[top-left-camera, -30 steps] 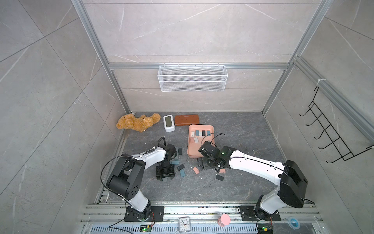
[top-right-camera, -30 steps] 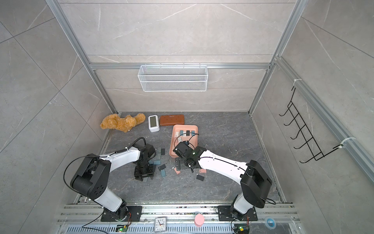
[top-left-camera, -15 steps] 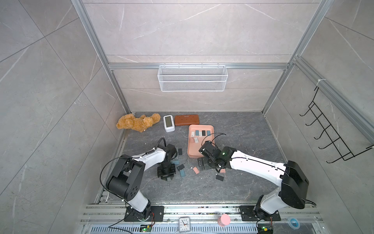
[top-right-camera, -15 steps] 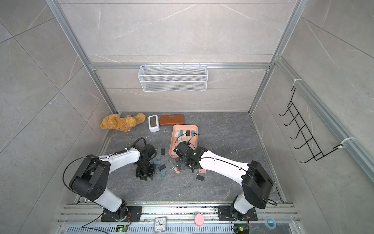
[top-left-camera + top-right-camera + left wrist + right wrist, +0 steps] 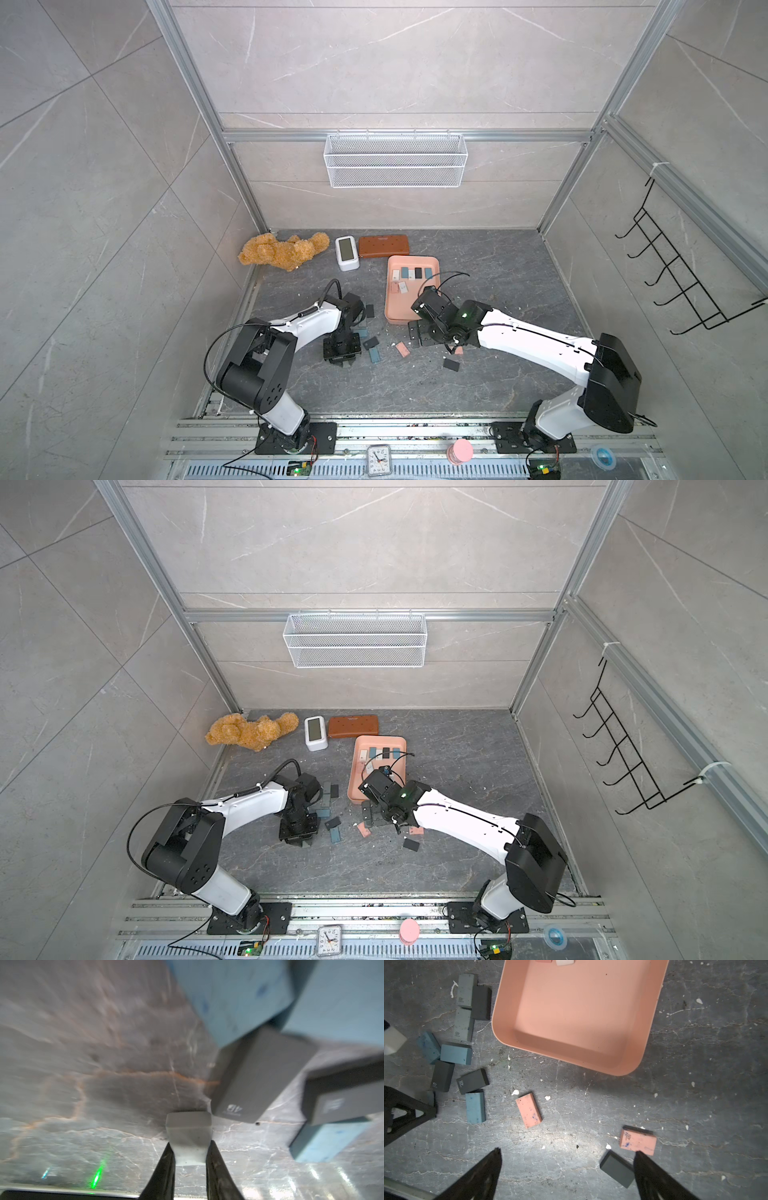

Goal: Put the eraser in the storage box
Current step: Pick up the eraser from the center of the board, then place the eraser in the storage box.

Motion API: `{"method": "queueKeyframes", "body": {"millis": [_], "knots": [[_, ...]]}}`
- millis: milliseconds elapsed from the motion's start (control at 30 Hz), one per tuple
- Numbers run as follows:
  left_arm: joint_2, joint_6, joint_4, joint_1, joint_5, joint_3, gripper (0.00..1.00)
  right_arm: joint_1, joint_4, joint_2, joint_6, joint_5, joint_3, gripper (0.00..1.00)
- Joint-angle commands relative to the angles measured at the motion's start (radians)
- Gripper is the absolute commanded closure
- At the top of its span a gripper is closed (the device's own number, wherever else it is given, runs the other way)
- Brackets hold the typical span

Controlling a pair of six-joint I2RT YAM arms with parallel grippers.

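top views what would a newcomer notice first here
Probably the salmon-pink storage box mid-floor, a few erasers lined up at its far end, with more loose erasers scattered on the dark floor in front of it. Next, in the left wrist view, the left gripper pinches a grey eraser; a fluffy teddy bear lies in the far corner.

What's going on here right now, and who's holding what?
The left end effector is shut on a grey eraser, low over the table beside a dark eraser. The right end effector is open and empty, above a pink eraser near the storage box. A few erasers lie at the box's far end.
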Motion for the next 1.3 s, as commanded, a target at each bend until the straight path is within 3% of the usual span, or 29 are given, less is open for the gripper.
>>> {"method": "queueKeyframes", "body": {"millis": [0,433,1000,1267], "knots": [[-0.026,-0.004,-0.031,0.0,-0.039,0.099,0.82,-0.03,-0.038,-0.03,-0.01,0.007,0.01,0.0],[0.115,0.054,-0.135,-0.013,-0.071,0.527,0.82,-0.23,-0.034,-0.048,-0.064,-0.097,0.039,0.0],[0.55,0.083,-0.132,-0.099,-0.029,1.077,0.82,-0.405,-0.07,-0.017,-0.047,-0.22,0.065,0.0],[0.721,0.071,-0.121,-0.135,-0.02,1.266,0.82,-0.471,-0.072,-0.02,-0.039,-0.278,0.039,0.0]]}}
